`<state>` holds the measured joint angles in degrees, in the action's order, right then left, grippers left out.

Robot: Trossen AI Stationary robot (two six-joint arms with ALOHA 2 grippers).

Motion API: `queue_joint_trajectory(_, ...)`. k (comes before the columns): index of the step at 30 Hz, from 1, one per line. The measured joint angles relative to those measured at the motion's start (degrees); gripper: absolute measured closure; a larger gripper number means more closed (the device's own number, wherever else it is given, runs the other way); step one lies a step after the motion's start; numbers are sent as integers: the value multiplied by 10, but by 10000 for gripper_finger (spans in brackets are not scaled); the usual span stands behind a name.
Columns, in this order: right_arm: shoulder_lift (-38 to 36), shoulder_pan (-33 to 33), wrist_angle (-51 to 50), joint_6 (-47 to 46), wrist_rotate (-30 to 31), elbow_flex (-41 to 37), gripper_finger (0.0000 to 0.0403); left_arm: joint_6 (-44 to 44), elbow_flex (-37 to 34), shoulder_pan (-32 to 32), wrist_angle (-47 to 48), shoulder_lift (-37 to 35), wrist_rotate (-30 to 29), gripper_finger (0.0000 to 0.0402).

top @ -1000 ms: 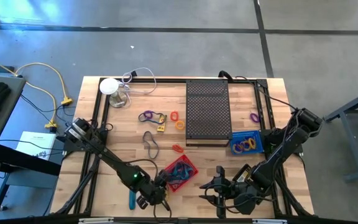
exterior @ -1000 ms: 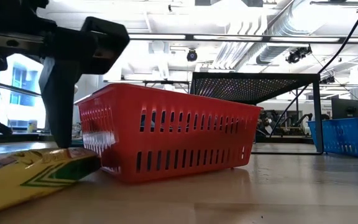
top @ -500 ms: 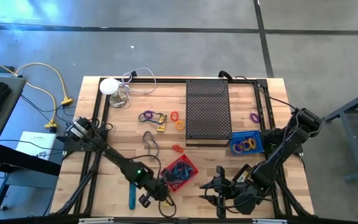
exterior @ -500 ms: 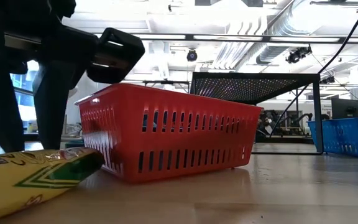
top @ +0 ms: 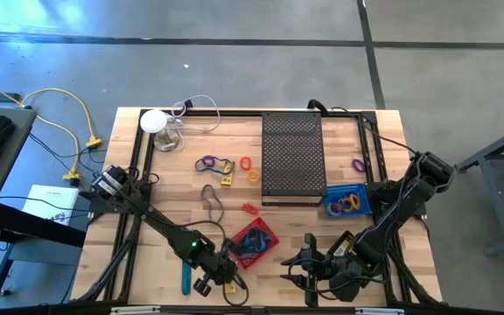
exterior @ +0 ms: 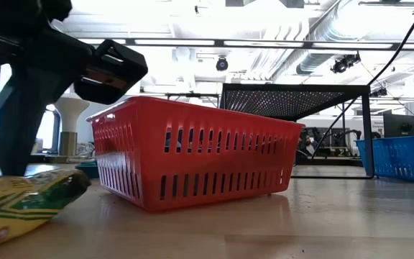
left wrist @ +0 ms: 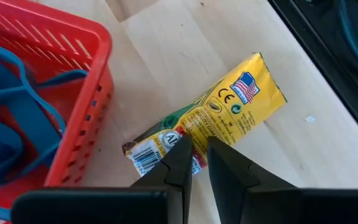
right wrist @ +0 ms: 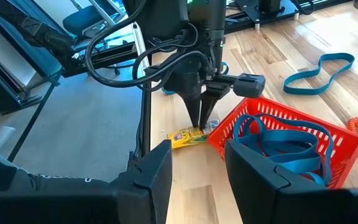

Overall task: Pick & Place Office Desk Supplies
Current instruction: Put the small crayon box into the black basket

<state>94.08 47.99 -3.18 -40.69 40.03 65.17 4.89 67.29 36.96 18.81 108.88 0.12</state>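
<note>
Where glossy, crinkled yellow packet (left wrist: 211, 127) beside slatted red basket (left wrist: 39, 81)

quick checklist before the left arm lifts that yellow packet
1. Left gripper shut on the yellow packet: ok, fingers pinch its long edge near the middle.
2. Grip centred: roughly ok, it holds near mid-length.
3. Packet clear of the red basket: ok, it lies beside it, apart.
4. Room in the basket: ok, only blue bands show inside.
5. Right gripper out of the way: ok, open, off to the side.
</note>
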Motion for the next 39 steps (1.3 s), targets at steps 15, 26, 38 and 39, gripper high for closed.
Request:
queue_joint_trajectory(15,0,0,0,0,0,0,267,123,0,19,47,-1,0,360)
queue_joint_trajectory(26,0,0,-1,2,0,0,267,325,-5,65,179,-66,-98,360)
queue_joint_trajectory(38,0,0,-1,4,0,0,267,216,-3,98,161,-84,-178,350)
queue_joint_trajectory(39,0,0,-1,4,0,0,267,210,-3,102,157,-84,-192,342)
